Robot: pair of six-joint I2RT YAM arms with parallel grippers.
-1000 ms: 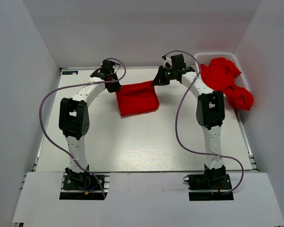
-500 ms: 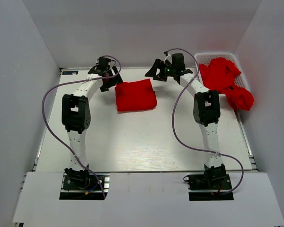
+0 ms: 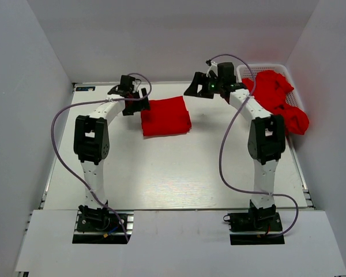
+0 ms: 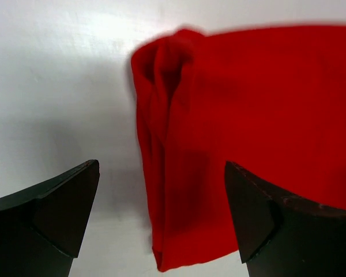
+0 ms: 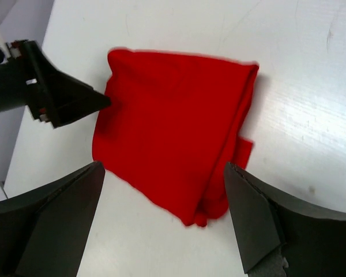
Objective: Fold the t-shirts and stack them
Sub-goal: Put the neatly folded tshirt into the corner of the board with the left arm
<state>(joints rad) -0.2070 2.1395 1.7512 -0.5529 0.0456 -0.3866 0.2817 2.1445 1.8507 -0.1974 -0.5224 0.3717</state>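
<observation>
Right gripper (image 3: 194, 86) has retreated; it and left gripper (image 3: 135, 103) gape by the soft squarish t-shirt (image 3: 165, 116).

We record both arms extended toward the far end, elbows bent and raised. The left end effector (image 3: 134, 101) sits low and points rightward, jaws spread wide. The right end effector (image 3: 195, 90) is held higher and points leftward, jaws likewise spread wide.

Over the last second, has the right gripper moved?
Yes. The right gripper has left the folded t-shirt and drawn toward the rear wall, its wrist now closer to the white basket.
</observation>
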